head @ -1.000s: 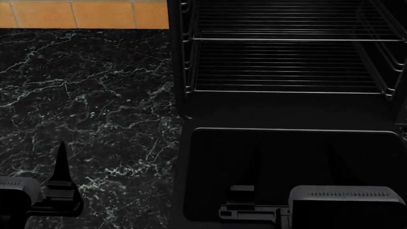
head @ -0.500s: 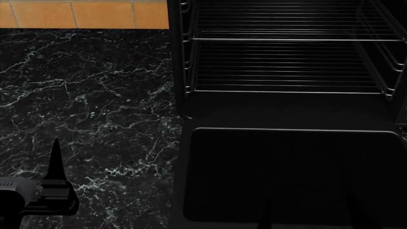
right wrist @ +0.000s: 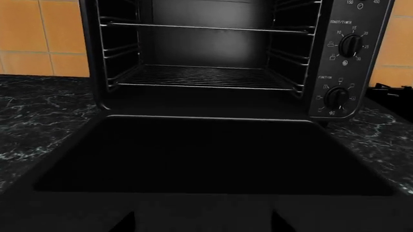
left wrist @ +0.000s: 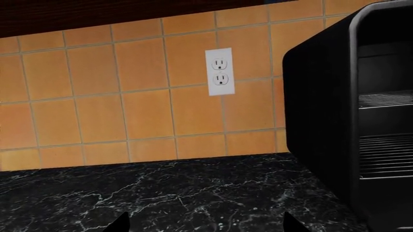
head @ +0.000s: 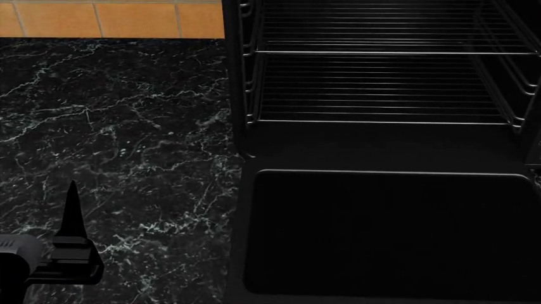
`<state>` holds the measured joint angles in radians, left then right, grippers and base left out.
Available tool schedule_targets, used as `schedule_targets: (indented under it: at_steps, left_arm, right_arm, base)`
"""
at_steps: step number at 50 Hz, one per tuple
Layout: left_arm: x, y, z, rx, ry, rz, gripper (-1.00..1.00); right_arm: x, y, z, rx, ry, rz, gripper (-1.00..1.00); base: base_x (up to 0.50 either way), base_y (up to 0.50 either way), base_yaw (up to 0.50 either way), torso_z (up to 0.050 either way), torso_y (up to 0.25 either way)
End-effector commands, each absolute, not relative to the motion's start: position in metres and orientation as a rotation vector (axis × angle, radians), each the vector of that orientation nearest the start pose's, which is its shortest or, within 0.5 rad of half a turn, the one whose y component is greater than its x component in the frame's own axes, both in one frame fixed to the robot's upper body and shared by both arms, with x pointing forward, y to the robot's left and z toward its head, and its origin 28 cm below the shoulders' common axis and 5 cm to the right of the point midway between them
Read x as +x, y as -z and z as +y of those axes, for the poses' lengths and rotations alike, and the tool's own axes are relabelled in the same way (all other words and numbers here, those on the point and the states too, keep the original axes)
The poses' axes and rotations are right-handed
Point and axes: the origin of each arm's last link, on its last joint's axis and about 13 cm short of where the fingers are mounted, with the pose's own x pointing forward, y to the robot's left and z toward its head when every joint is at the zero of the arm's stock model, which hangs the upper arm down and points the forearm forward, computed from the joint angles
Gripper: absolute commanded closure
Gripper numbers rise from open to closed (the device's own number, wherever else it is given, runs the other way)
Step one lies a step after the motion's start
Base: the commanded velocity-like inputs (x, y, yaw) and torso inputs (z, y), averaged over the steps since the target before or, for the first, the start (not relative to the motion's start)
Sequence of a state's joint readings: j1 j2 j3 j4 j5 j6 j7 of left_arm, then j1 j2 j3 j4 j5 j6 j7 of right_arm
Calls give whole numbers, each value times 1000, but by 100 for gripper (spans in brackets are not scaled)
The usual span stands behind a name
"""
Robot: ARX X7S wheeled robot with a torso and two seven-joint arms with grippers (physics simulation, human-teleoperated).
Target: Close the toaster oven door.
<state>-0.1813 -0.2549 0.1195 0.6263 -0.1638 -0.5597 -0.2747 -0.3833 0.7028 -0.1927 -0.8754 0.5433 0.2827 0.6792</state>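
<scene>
The door (right wrist: 213,154) lies flat ahead of the right fingers (right wrist: 125,223), seemingly spread and empty, positioned for lifting.

So the big change is my right arm dropping out of the head view. A second ago its grey housing and end effector sat over the near edge of the door (head: 389,234); half a second ago only faint dark shapes were left there, and now the glass is completely uncovered in that view. The left end effector (head: 71,209) drifted too, sliding a little toward my left and slightly closer to me over the surface (head: 127,126), with its upright finger (head: 72,206) ending up a bit higher in the head view than where it started.
</scene>
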Motion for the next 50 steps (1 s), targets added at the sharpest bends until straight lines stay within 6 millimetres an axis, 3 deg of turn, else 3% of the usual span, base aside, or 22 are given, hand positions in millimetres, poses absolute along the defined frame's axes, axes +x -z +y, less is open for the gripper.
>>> schedule_targets:
  at_steps: [1, 27, 50]
  left_arm:
    - [219, -140, 219, 104, -71, -229, -100]
    - [219, -138, 218, 109, -66, -224, -100]
    - [220, -136, 219, 106, -67, -222, -100]
  right_arm:
    - [104, -92, -127, -11, 52, 91, -100]
    - [121, -64, -130, -8, 73, 161, -100]
    - [137, -77, -128, -47, 61, 121, -100]
  base:
    - [0, 0, 0, 0, 0]
    - [0, 0, 0, 0, 0]
    - [0, 0, 0, 0, 0]
